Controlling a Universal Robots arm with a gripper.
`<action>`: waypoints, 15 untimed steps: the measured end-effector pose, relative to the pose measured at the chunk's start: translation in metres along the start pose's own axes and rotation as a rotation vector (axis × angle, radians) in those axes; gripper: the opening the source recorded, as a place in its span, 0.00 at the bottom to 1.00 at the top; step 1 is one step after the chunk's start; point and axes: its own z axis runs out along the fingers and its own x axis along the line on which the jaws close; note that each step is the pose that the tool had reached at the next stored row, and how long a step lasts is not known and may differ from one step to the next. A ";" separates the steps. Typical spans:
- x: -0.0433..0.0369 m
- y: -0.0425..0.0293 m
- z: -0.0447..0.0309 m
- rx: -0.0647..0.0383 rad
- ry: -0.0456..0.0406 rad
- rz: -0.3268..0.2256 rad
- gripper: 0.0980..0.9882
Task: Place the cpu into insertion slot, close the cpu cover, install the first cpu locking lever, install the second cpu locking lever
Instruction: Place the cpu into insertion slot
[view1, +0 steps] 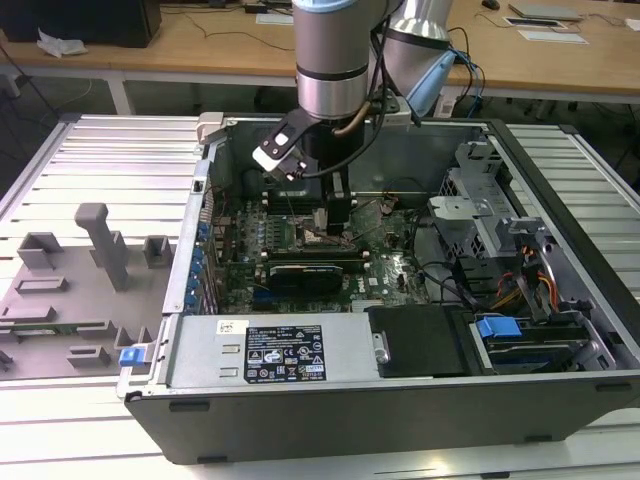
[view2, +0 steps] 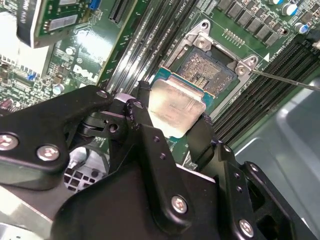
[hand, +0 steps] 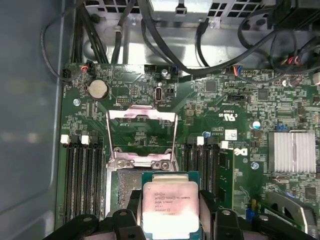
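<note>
**Silvery cpu (view2: 175, 105) held over the open slot (view2: 210, 70)**

Both wrist views show the gripper (view2: 172, 120) with its two black fingers (view2: 142, 125) closed on opposite edges of the cpu. The second wrist view shows the cpu tilted just above the slot and not yet seated, with the slot's speckled contact bed lying bare. The first wrist view shows the cpu's pale metal top with faint print and a green rim. It also shows the cover (hand: 142, 115) flipped open beyond the slot, with the board (hand: 210, 125) visible through its cut-out. The exterior view shows the arm (view1: 330, 60) reaching down into the open case (view1: 400, 400), with the gripper low over the middle of the board. A grey tray (view1: 60, 300) lies at the exterior view's left.
</note>
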 end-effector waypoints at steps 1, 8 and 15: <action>0.0009 -0.0004 0.0008 0.000 -0.0001 0.000 0.50; 0.0091 -0.0042 0.0072 0.000 -0.0003 0.000 0.50; 0.0133 -0.0086 0.0175 0.000 -0.0004 0.000 0.50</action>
